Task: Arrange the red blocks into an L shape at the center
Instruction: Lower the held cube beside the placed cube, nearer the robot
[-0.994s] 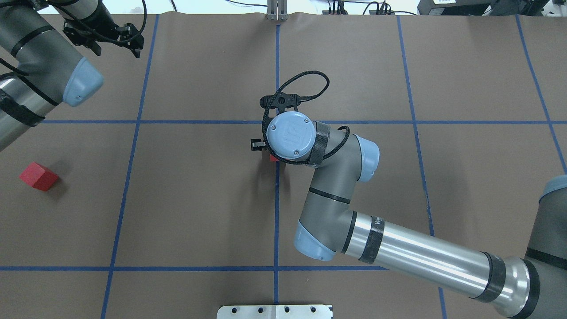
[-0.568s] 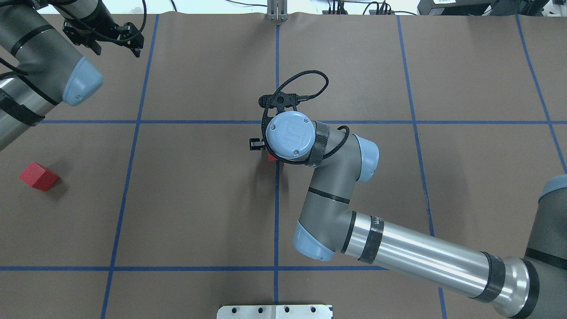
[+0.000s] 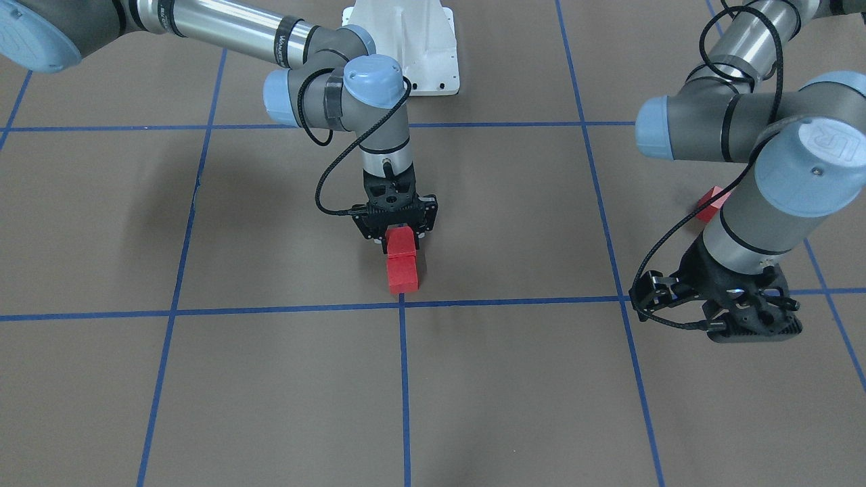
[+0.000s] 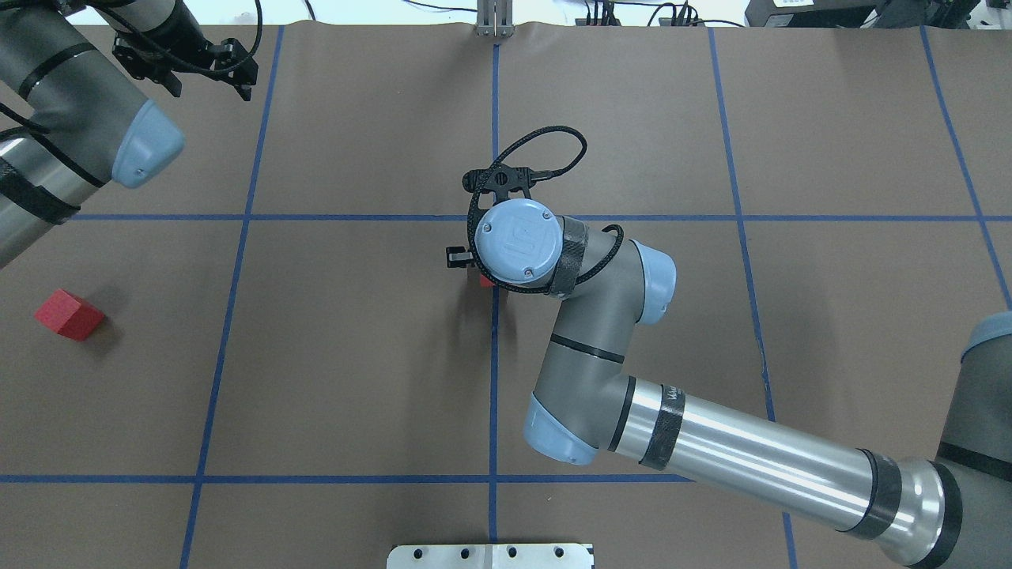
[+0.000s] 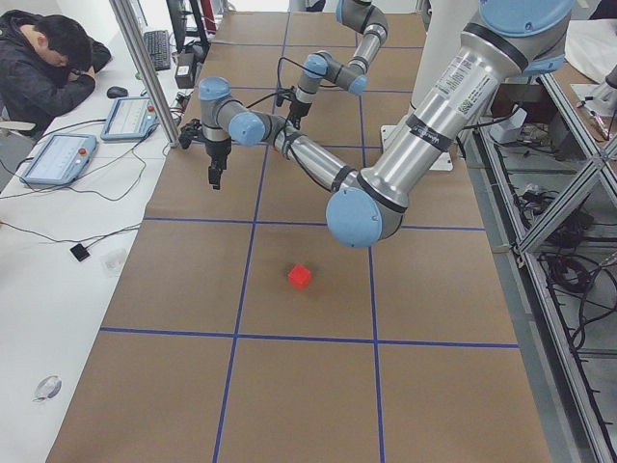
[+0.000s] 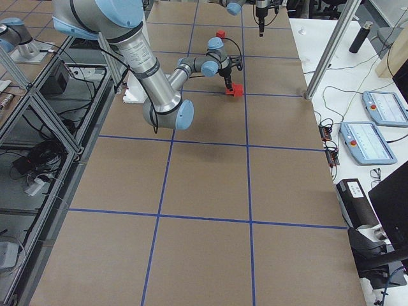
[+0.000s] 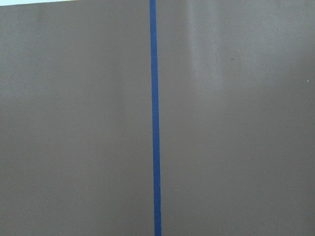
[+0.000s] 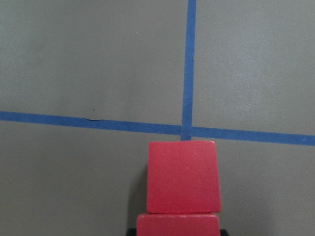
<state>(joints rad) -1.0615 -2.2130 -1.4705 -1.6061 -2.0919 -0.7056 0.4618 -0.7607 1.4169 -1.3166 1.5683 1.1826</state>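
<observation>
Two red blocks sit side by side in a straight row just on the robot's side of the center point(image 3: 402, 303), also seen in the right wrist view as the center point(image 8: 186, 130). The block nearest the crossing point(image 3: 402, 272) point(image 8: 183, 177) lies free. The second red block point(image 3: 400, 241) point(image 8: 177, 224) touches it and stands between the fingers of my right gripper point(image 3: 399, 233), which is closed on it. A third red block point(image 4: 69, 314) point(image 5: 300, 277) lies far off on my left side. My left gripper point(image 4: 207, 85) hangs open above the far left of the table, holding nothing.
Brown paper with a blue tape grid point(image 4: 735, 217) covers the table. My right arm's wrist point(image 4: 601, 348) reaches over the middle. A white base plate point(image 4: 490, 555) sits at the near edge. A person point(image 5: 43, 58) and tablets point(image 5: 58, 159) are at a side table.
Almost nothing: my right wrist shifted a few pixels to the left over the two blocks. The left arm and the lone block stayed put.
</observation>
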